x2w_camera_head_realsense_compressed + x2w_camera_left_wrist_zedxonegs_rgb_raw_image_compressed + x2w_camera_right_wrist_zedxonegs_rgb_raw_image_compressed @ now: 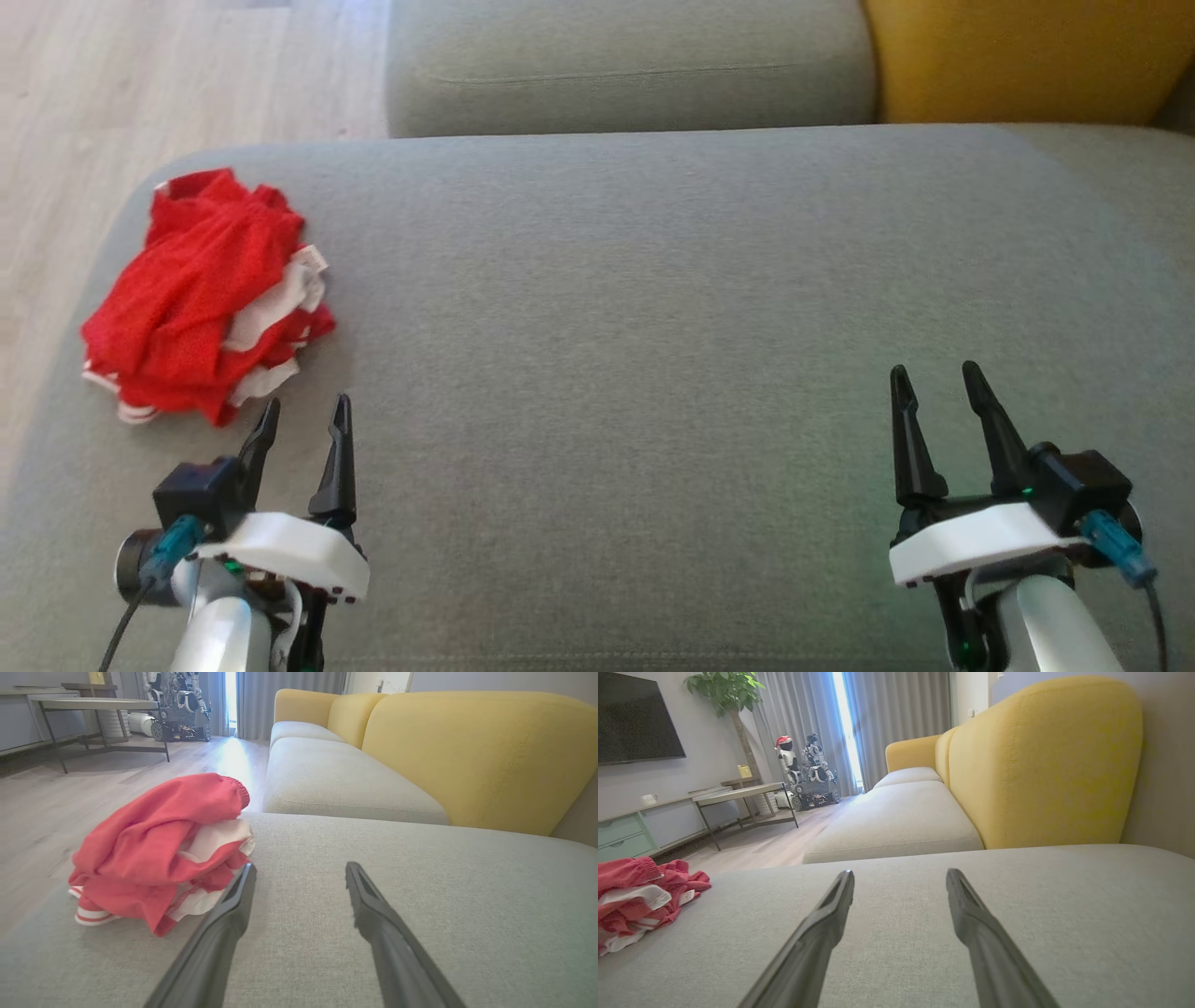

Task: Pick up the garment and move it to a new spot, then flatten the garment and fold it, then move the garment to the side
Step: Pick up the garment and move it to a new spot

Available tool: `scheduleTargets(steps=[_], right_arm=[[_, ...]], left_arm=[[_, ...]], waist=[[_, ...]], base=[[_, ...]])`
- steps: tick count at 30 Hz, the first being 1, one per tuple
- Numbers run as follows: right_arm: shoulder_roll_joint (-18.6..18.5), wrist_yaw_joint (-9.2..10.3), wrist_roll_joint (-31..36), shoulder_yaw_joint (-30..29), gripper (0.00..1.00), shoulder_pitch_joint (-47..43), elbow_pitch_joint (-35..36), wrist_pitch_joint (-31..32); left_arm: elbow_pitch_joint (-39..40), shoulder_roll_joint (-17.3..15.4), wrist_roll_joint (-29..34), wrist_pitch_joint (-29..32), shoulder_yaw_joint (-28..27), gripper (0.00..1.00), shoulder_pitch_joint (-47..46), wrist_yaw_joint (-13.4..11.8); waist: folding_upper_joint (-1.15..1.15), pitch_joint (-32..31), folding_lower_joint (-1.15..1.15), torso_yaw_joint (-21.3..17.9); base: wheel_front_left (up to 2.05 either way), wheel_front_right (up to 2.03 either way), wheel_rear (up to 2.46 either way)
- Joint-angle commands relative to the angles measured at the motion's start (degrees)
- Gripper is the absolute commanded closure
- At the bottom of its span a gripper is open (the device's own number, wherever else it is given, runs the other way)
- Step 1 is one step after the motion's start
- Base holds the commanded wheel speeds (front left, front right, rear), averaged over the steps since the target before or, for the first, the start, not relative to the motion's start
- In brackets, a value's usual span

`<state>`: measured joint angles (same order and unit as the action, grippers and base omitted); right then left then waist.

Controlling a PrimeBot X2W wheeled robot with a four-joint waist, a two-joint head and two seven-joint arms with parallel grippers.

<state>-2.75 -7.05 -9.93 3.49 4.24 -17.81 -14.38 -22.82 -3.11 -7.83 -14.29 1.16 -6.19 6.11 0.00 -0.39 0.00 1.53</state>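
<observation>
A red garment with white trim (207, 297) lies crumpled in a heap at the left end of the grey sofa cushion (653, 308). My left gripper (307, 414) is open just in front of the heap, its fingertips close to the cloth without touching it. In the left wrist view the garment (161, 851) bulks up left of the open left gripper (300, 871). My right gripper (933, 376) stands open over bare cushion at the right, far from the garment. The right wrist view has the garment (640, 896) at its left edge, well away from the open right gripper (900, 879).
The cushion's left edge drops to a pale wood floor (140, 84). A second grey seat cushion (625, 65) and a yellow backrest (1018, 56) lie behind. Across the room stand a low table (93, 707), a cabinet (626, 830), a plant (726, 693) and another robot (808, 779).
</observation>
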Motion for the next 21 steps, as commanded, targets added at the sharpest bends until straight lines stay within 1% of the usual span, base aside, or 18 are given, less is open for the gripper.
scheduleTargets(steps=[1, 12, 21], right_arm=[[-0.13, -0.44, 0.19, 1.51, 0.00, 2.19, 2.10, -0.62], [-0.13, -0.44, 1.67, 2.60, 0.00, 2.11, 3.55, -0.07], [-0.13, -0.44, 1.58, 3.98, 0.00, 2.18, 5.30, 1.02]], left_arm=[[1.81, -0.45, 0.35, -0.71, -1.88, 0.00, -3.09, 0.02], [2.03, -0.94, 0.38, -0.71, -2.48, 0.00, -4.61, -0.01], [2.21, -1.40, 0.21, -0.71, -3.35, 0.00, -4.72, -0.37]], waist=[[0.00, -0.03, 0.00, 0.90], [0.00, 0.16, 0.00, 9.08], [0.00, 0.79, 0.00, 15.37]], base=[[0.00, 0.00, 0.00], [0.00, 0.00, 0.00], [0.00, 0.00, 0.00]])
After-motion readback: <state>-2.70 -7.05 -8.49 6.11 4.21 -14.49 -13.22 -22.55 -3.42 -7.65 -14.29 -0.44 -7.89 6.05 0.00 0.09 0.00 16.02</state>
